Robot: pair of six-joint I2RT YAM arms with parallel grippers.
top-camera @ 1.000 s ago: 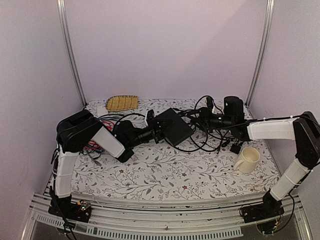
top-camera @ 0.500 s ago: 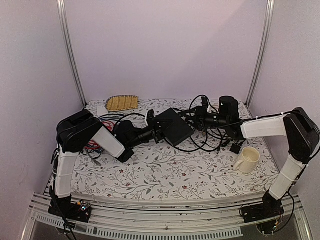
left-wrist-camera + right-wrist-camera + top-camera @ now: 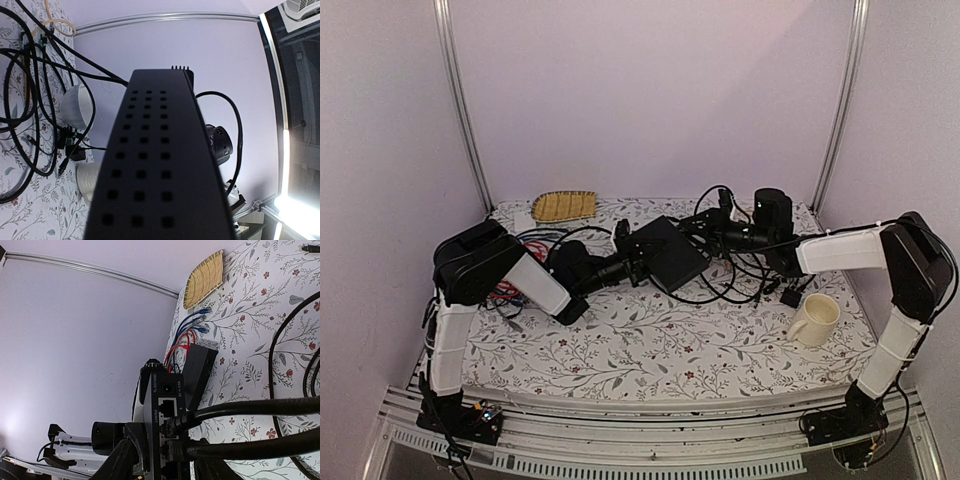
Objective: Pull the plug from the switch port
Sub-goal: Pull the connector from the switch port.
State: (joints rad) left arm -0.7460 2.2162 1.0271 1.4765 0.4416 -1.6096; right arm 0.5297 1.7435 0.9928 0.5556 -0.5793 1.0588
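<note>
Mid-table, left pincer [image 3: 633, 263] clamps switch [image 3: 668, 255] (ports facing right); right pincer [image 3: 706, 232] open astride plug [image 3: 175, 424].

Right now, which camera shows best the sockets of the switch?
The right wrist view: it faces the socket edge of the switch, with two black cables plugged in. The top external view shows only its lid from above; the left wrist view shows only its perforated face, sockets hidden.

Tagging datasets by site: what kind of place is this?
Probably a lab robot cell: bare walls framed by aluminium rails, two arms bolted to a floral-covered table, a network switch amid loose cables.
</note>
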